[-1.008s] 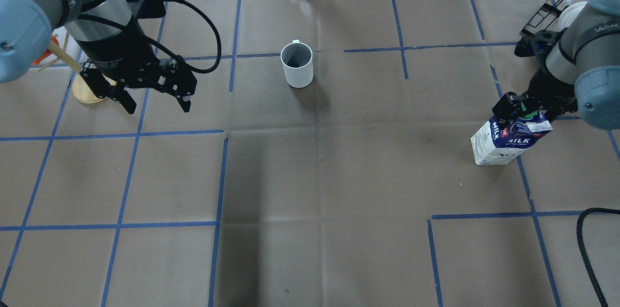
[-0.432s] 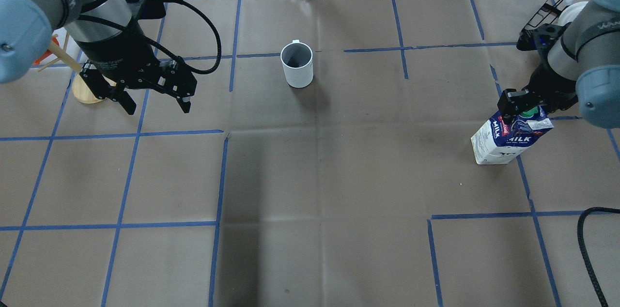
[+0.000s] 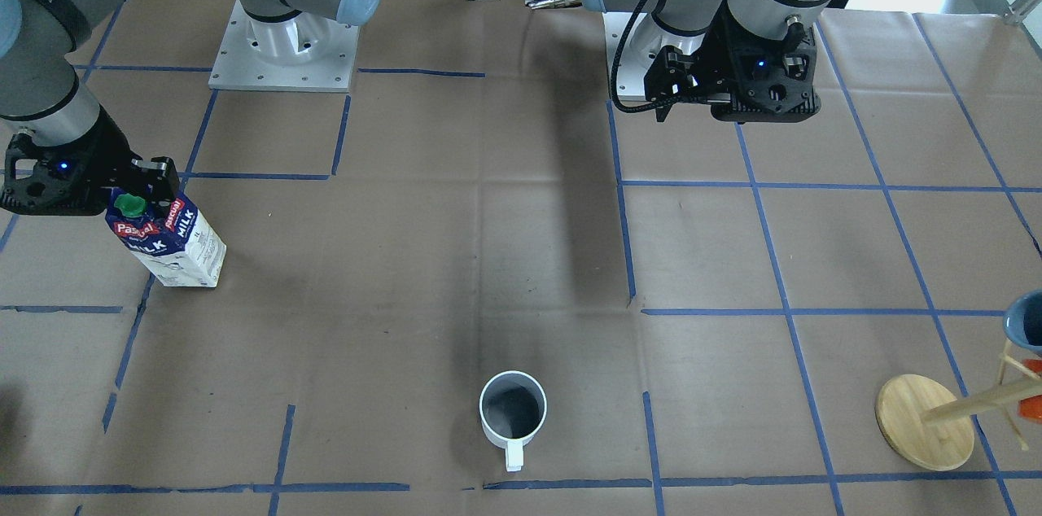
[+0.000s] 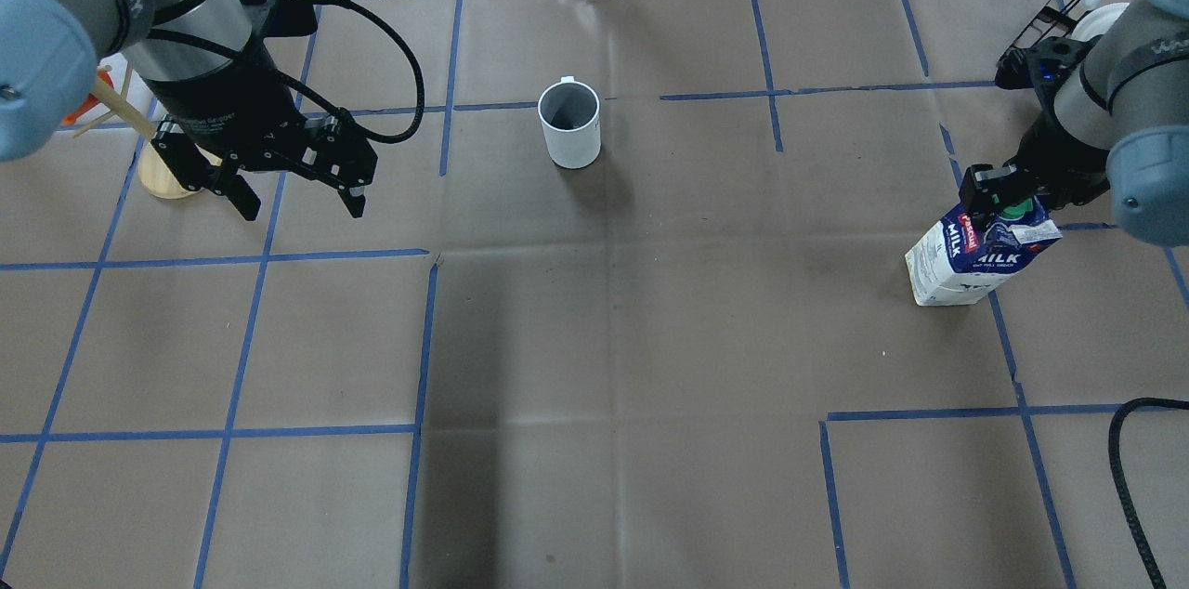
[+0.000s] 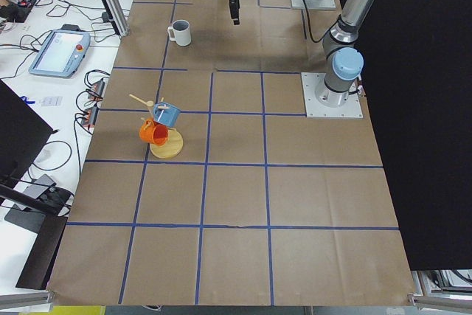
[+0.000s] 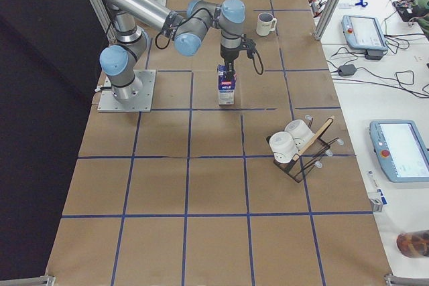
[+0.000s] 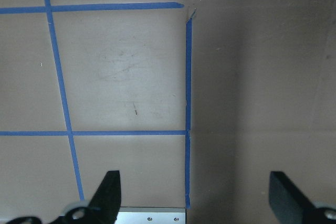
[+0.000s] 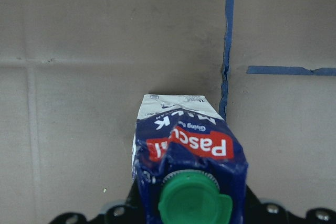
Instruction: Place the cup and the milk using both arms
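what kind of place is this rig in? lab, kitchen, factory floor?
Most likely a robotics lab workcell, not a kitchen: a brown paper-covered table gridded with blue tape lines, and grey-blue touchscreen teach pendants on a cabled white side bench.

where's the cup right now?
In the overhead view the cup stands upright at the table's far centre, handle pointing away from the robot, right of the left gripper and well left of the milk.
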Controlling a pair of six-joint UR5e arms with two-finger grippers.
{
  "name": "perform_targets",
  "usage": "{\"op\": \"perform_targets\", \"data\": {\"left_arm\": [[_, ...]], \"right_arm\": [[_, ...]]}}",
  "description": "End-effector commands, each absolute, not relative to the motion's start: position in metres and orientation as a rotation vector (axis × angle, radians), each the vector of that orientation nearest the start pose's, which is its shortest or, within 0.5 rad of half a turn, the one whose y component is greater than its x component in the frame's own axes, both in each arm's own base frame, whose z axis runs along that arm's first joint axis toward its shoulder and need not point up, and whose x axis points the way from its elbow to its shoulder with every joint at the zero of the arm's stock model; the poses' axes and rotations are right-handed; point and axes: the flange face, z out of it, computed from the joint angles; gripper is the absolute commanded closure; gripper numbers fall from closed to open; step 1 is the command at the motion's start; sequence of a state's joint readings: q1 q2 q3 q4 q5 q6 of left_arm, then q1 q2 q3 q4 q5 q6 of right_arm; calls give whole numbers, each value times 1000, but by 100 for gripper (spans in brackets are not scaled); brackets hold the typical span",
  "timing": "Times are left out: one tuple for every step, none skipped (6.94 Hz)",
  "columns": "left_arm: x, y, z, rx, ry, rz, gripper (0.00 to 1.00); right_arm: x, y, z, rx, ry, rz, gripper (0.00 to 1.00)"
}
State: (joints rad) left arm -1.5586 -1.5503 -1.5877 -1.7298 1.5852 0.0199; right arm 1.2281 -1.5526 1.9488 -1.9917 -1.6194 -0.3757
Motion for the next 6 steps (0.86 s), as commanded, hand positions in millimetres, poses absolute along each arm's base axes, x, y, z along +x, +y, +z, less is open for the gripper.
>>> {"op": "perform_targets", "data": {"left_arm": [[-126,-468,476,14,3121,240,0],[-126,-468,476,13,3123,240,0],[-126,-468,476,14,3121,240,0],[-126,-468,476,14,3121,240,0],[-126,-468,475,14,3121,243,0],[-126,-468,475,13,3122,243,0]], "right_arm": [[-39,-495,373,-48,3219,-112,41],[-40,-507,398,-55,3225,-146,40],[-41,-514,415,-58,3215,-134,41],[-32,-519,427,10,3183,-144,41],[-7,-530,430,9,3158,-150,41],[22,-558,434,-29,3155,-162,41]]}}
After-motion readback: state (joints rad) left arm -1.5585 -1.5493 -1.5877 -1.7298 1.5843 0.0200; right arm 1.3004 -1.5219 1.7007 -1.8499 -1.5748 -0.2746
